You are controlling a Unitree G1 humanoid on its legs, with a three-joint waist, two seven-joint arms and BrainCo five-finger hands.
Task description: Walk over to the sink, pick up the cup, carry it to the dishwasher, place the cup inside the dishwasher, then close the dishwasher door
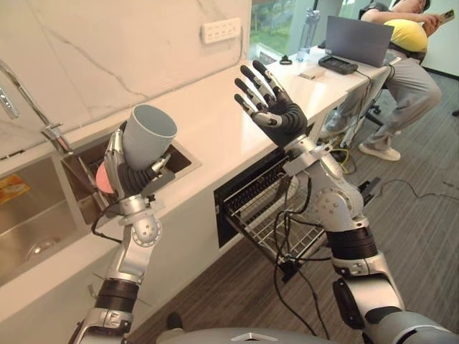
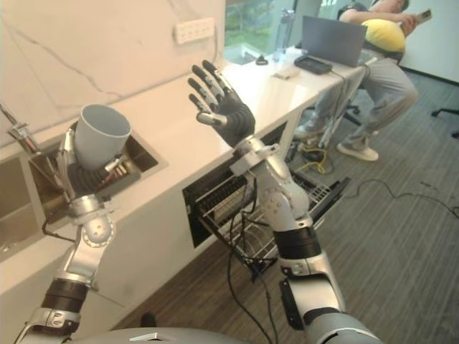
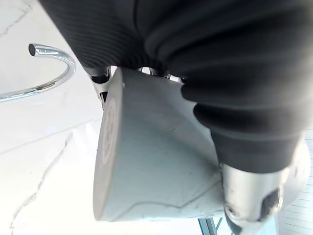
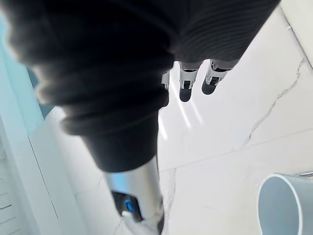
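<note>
While the left hand has its fingers curled round the lower body of the grey cup, holding it up above the counter edge with the mouth upward and a little tipped, the handover to the right hand looks to be the step in hand; the grip seems sound, so I would leave it as it is only until the right hand has closed on the cup, then open the fingers. The right hand is raised beside it, well apart, fingers straight and spread, holding nothing; it stands roughly above the machine, so to my eye it wants to move to the cup and take it from the left hand. Below that hand the dishwasher is open under the worktop, its wire rack pulled out over the lowered door; the cup must come down past the lip of the counter without knocking it, so a sideways swing first and a descent after seems wiser than a straight diagonal; a step toward the rack would likely spare the arm a long reach. Farther back, the sink and its tap lie behind the cup; at the far end of the counter sit a laptop and a seated person, well clear of the work.
</note>
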